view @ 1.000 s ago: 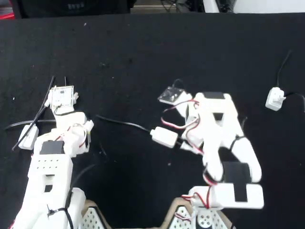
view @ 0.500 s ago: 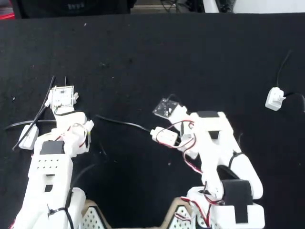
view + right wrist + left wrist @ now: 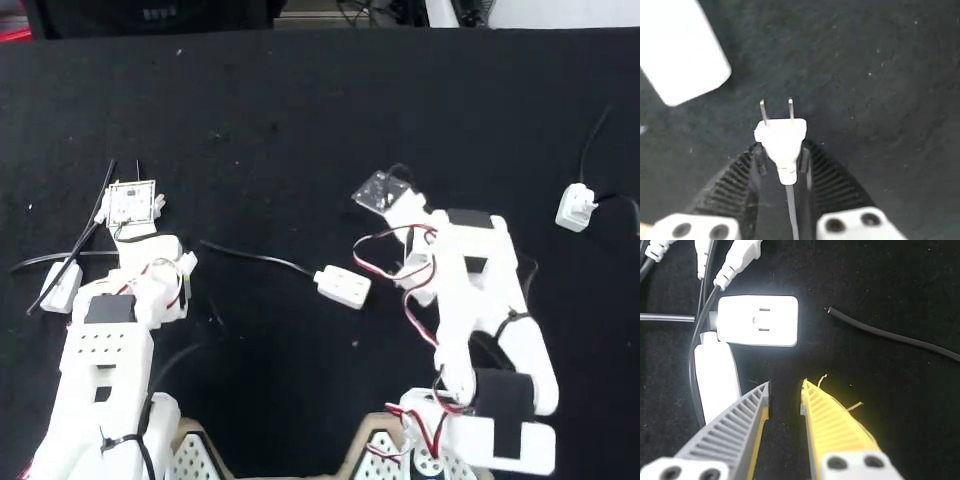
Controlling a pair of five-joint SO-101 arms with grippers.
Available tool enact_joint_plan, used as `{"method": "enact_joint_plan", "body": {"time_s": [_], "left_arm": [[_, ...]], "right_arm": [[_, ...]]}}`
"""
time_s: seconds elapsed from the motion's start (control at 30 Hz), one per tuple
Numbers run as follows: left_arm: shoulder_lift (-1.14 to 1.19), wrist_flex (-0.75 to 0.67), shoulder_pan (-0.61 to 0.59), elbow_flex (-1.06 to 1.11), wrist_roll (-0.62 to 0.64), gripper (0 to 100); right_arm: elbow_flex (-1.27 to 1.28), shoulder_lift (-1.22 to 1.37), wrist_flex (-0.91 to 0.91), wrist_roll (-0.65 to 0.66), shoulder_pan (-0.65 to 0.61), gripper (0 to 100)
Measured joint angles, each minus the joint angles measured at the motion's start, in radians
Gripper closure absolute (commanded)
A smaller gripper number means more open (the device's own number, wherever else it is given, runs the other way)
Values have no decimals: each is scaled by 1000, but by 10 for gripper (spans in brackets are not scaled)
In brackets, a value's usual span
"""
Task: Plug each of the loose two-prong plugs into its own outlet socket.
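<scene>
1. The right gripper [image 3: 782, 150] is clamping a two-prong plug [image 3: 781, 136] by its body. Both prongs are pointing forward, free above the black table [image 3: 300, 100].
2. The middle socket [image 3: 343, 287] is lying on the table near this gripper, and its cable [image 3: 255, 258] is running off toward the left arm. In the right wrist view this white block is sitting to one side of the prongs, neither in line with them nor touching them.
3. The left gripper [image 3: 785, 385] is holding its fingers a little apart with nothing between them. It is facing the left socket [image 3: 758, 321], whose two slots are showing. Loose plugs [image 3: 737, 262] are lying just beyond that socket.
4. I am judging that the step in hand is bringing the held plug to the middle socket. The insertion itself is not yet begun.
5. The next move is asking for care:
   - turning the wrist until the prongs are facing the slotted side;
   - lining both prongs with the slots;
   - pushing straight in.
6. The top face of the middle socket is carrying the slots. The block is loose, so it may slide away under the push.
</scene>
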Motion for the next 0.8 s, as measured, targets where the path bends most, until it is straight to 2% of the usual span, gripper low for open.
{"method": "enact_joint_plan", "body": {"time_s": [0.1, 0.3, 0.47, 0.8], "left_arm": [[0, 0, 0, 0, 0, 891], [0, 0, 0, 0, 0, 891], [0, 0, 0, 0, 0, 891], [0, 0, 0, 0, 0, 891]], "right_arm": [[0, 37, -18, -86, 0, 803], [-28, 40, 11, -124, -11, 877], [-77, 38, 29, -170, -8, 878], [-92, 130, -2, -141, -11, 880]]}}
